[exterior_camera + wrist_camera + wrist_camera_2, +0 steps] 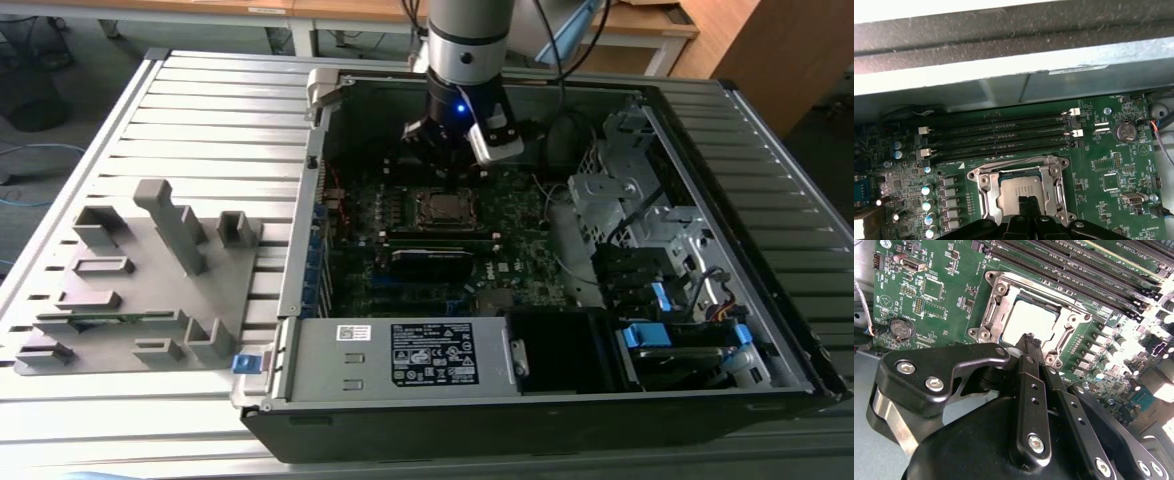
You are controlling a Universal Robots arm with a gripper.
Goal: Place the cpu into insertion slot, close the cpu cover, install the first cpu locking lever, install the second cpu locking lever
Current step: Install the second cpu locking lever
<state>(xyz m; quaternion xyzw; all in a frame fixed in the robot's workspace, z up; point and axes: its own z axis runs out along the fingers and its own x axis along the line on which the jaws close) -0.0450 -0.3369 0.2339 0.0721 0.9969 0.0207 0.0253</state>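
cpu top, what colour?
Dull silver-grey; the cpu shows best in the first wrist view, seated inside the cover frame.

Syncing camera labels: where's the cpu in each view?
Exterior view: cpu sits in the insertion slot mid-motherboard, just below the gripper.
First wrist view: cpu low centre, gripper tips over its lower edge.
Second wrist view: cpu upper centre, beyond the gripper tips.
Shared landmark: the coin battery in both wrist views.

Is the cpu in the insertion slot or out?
In: the cpu lies flat inside the insertion slot, framed by the cpu cover.
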